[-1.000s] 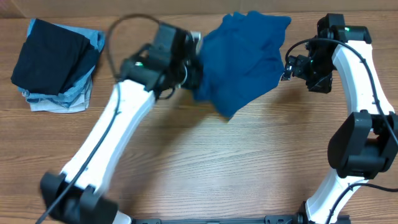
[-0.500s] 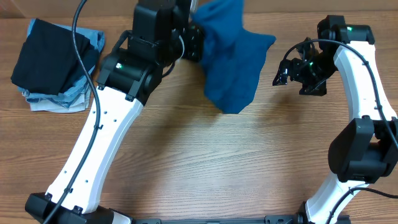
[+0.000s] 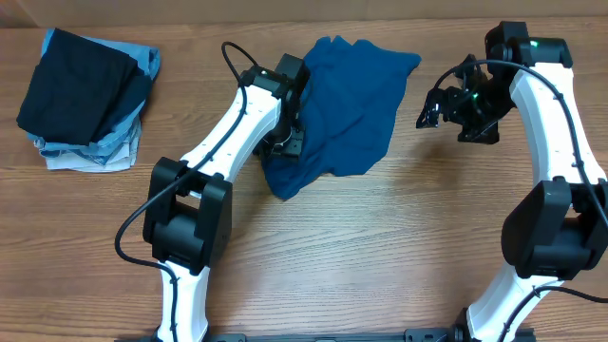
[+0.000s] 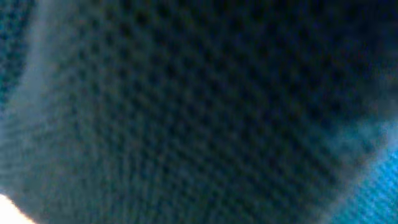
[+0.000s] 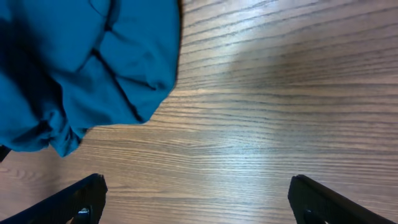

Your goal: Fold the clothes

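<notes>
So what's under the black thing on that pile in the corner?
Pale blue clothes stick out beneath the black garment along its right and bottom edges. How many are stacked there, and what kind they are, is hidden by the black one.

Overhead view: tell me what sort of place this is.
Probably a robot test bench for laundry folding: a white left arm and right arm at a wood-grain table, a crumpled royal-blue T-shirt between them, a stack of folded garments beside.
</notes>
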`<act>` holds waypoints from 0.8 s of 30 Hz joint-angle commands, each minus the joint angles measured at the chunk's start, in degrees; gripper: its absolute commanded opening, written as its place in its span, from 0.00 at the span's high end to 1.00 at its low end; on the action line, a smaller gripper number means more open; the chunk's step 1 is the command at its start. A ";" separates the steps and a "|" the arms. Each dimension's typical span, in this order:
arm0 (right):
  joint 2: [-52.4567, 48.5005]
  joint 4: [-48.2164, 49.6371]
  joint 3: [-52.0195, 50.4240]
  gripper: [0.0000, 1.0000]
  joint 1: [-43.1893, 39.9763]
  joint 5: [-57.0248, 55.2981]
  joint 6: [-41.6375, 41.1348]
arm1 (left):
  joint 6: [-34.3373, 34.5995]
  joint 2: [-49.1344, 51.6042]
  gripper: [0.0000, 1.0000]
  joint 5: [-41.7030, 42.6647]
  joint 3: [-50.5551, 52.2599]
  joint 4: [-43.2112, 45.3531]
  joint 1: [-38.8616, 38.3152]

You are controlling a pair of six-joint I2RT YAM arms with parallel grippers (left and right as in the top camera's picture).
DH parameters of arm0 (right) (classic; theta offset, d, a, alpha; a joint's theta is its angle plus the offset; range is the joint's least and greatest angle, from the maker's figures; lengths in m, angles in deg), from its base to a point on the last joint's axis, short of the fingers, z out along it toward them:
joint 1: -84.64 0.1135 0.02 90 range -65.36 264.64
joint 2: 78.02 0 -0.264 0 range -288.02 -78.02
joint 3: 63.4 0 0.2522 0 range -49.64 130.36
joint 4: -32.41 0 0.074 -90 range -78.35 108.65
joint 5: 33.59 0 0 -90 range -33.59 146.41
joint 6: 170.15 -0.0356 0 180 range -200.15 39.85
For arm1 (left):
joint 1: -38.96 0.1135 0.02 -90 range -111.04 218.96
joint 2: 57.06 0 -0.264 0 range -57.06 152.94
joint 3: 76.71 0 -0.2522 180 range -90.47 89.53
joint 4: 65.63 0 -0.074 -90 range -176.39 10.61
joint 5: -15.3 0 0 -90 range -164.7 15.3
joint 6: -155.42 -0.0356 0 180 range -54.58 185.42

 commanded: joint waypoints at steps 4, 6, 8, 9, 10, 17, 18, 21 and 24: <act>2.01 0.24 1.01 0.02 0.04 0.13 0.42 | -0.35 -6.34 0.66 -0.92 -8.11 -3.89 0.24; 2.01 0.24 1.01 0.02 0.04 0.15 0.42 | 0.31 -6.64 0.82 -0.72 -8.24 -3.74 0.24; 2.01 0.26 1.01 0.02 0.04 0.15 0.42 | 0.28 -6.64 0.81 -0.72 -8.24 -3.76 0.24; 2.01 0.26 1.01 0.02 0.04 0.13 0.42 | 0.31 -6.64 0.85 -0.70 -8.24 -3.74 0.24; 2.01 0.26 1.01 0.02 0.04 0.13 0.42 | 0.31 -6.64 0.88 -0.66 -8.24 -3.74 0.22; 2.01 0.72 1.01 0.20 0.07 0.37 0.39 | 0.48 -8.28 0.96 7.89 -17.07 -4.02 0.35; 2.01 0.63 1.01 0.23 0.22 0.35 0.42 | 0.85 -9.53 0.96 8.46 -21.68 -3.61 0.35; 2.01 0.98 1.01 0.23 2.47 0.35 0.66 | 2.47 -12.15 0.96 8.09 -32.65 0.28 0.35; 2.01 1.20 1.01 0.19 5.38 0.28 2.21 | 4.04 -12.74 0.96 8.07 -38.25 6.43 0.35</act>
